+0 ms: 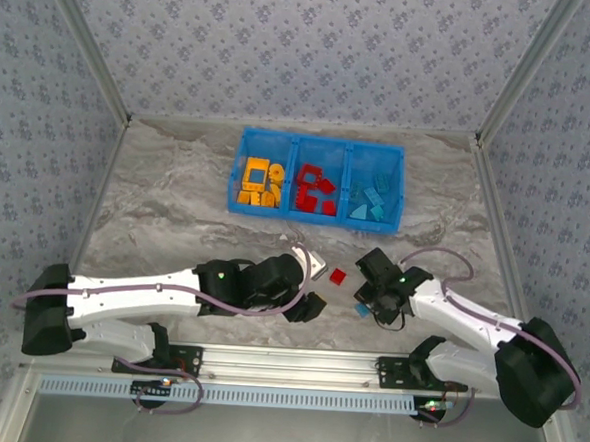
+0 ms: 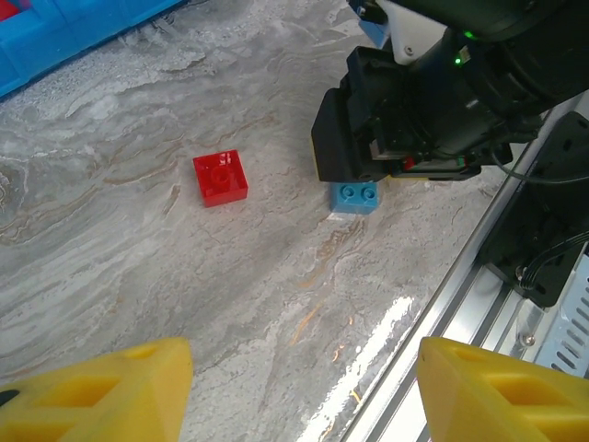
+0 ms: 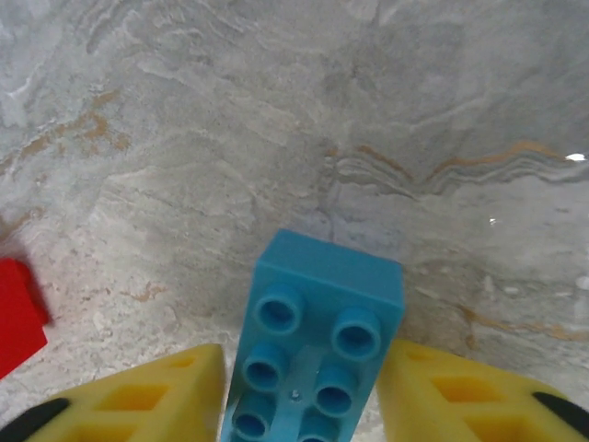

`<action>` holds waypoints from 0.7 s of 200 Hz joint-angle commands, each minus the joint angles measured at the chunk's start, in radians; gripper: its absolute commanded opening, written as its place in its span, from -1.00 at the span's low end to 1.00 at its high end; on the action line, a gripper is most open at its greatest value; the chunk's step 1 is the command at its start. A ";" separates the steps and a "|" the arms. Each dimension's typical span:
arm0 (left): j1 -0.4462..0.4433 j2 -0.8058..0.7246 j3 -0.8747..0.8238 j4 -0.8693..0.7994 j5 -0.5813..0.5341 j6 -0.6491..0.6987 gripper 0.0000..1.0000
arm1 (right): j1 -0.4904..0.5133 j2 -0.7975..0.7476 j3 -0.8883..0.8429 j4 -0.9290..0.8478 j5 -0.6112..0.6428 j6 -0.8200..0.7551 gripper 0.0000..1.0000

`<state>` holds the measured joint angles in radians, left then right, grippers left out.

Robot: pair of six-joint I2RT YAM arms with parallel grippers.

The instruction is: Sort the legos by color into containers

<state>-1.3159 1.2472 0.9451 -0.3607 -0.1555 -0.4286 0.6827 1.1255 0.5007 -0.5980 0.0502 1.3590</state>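
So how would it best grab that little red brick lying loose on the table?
By two opposite side walls, coming straight down from above. The red brick lies flat, studs down, apart from the blue brick, so its smooth upright walls are free all round.

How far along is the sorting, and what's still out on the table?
Nearly finished. Done: the blue bin holds orange-yellow bricks left, red bricks middle, light blue bricks right. In hand: the right gripper straddles a light blue brick sitting on the table; a grip can't be confirmed. Remaining: that brick and one red brick nearby. The left gripper is open and empty.
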 commanded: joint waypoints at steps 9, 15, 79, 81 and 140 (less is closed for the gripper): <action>-0.008 0.001 0.049 0.028 -0.024 -0.002 0.31 | -0.006 0.030 -0.018 0.049 -0.003 0.020 -0.35; -0.008 0.000 0.051 0.028 -0.028 -0.002 0.31 | -0.008 0.028 -0.014 0.050 0.002 0.010 -0.44; 0.089 -0.002 0.196 -0.044 -0.079 -0.063 0.32 | -0.155 0.005 0.443 -0.254 0.195 -0.504 -0.58; 0.095 -0.001 0.200 -0.045 -0.078 -0.065 0.32 | -0.171 0.015 0.459 -0.250 0.187 -0.524 -0.58; 0.214 0.040 0.303 -0.065 -0.006 -0.057 0.33 | -0.360 0.491 0.926 -0.186 0.118 -0.934 -0.62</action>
<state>-1.1202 1.2663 1.2125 -0.3935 -0.1947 -0.4808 0.3599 1.4574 1.3121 -0.7765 0.1871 0.6472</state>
